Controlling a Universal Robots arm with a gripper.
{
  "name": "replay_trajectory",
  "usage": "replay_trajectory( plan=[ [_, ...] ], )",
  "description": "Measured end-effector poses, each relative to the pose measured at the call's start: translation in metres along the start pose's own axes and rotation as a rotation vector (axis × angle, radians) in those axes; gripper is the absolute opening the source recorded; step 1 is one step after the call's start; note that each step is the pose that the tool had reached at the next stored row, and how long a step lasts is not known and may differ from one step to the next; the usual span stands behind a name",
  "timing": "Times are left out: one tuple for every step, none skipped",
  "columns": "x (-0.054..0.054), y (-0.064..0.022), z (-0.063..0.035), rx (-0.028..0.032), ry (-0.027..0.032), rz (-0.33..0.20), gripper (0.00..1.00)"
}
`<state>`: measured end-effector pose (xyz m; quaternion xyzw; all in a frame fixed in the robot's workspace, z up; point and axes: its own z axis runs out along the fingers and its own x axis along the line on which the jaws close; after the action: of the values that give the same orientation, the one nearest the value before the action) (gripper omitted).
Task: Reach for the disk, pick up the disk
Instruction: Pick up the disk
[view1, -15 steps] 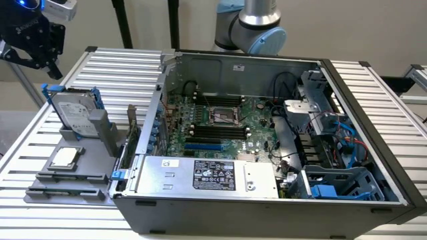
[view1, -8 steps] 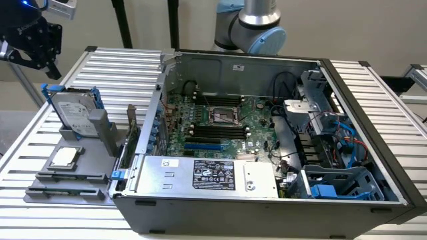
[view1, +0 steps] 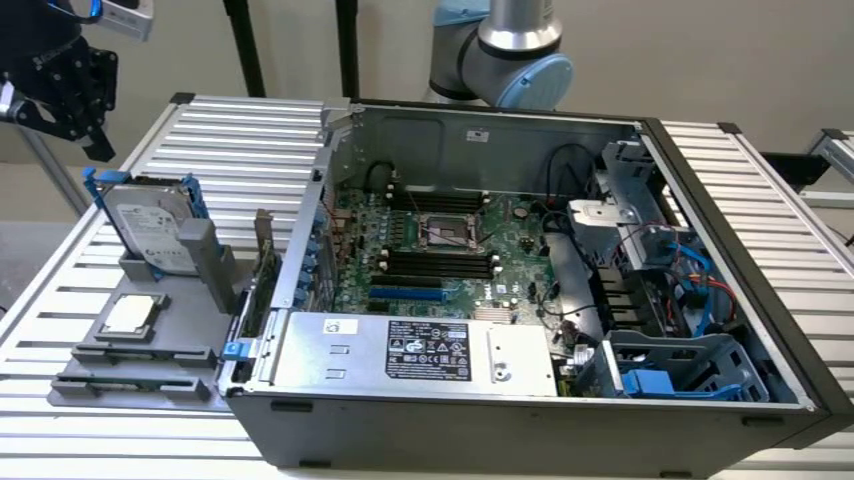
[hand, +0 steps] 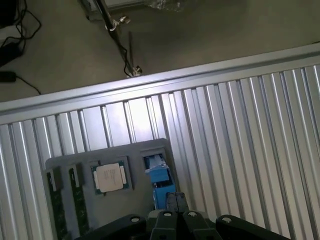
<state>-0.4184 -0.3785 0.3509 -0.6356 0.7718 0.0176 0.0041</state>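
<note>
The disk (view1: 144, 226) is a silver hard drive with a white label and blue rails. It stands upright on edge in a slot of the grey fixture (view1: 134, 360), at the exterior view's left. My black gripper (view1: 91, 140) hangs in the air above it and a little further left, well clear of it. In the wrist view the disk (hand: 160, 177) appears edge-on from above as a blue strip, just beyond my fingertips (hand: 171, 199). The gripper (hand: 175, 199) is shut with nothing in it.
A small square CPU chip (view1: 130, 315) (hand: 110, 177) lies on the fixture beside the disk, with memory sticks (hand: 56, 200) in slots. The open computer case (view1: 534, 400), with a silver box with a black label (view1: 427, 350), stands to the exterior view's right. All rest on a ribbed metal table (hand: 240, 140).
</note>
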Motion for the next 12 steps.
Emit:
replay_trajectory(
  plan=[
    [0.0002, 0.0000, 0.0000, -0.0001, 0.0015, -0.008, 0.11],
    [0.0003, 0.0000, -0.0001, -0.0002, 0.0030, -0.016, 0.11],
    [0.0004, 0.0000, -0.0001, -0.0003, 0.0036, -0.024, 0.11],
    [0.0006, 0.0000, -0.0001, -0.0006, 0.0039, -0.033, 0.11],
    [0.0008, -0.0001, -0.0001, -0.0007, 0.0041, -0.042, 0.11],
    [0.0012, -0.0002, 0.0000, -0.0009, 0.0043, -0.050, 0.11],
    [0.0016, -0.0005, 0.0000, -0.0010, 0.0044, -0.056, 0.11],
    [0.0023, -0.0010, 0.0000, -0.0012, 0.0046, -0.061, 0.11],
    [0.0030, -0.0016, -0.0001, -0.0014, 0.0047, -0.064, 0.11],
    [0.0037, -0.0023, -0.0001, -0.0014, 0.0048, -0.067, 0.11],
    [0.0042, -0.0030, -0.0001, -0.0015, 0.0048, -0.069, 0.11],
    [0.0045, -0.0039, -0.0001, -0.0015, 0.0047, -0.071, 0.11]
  ],
)
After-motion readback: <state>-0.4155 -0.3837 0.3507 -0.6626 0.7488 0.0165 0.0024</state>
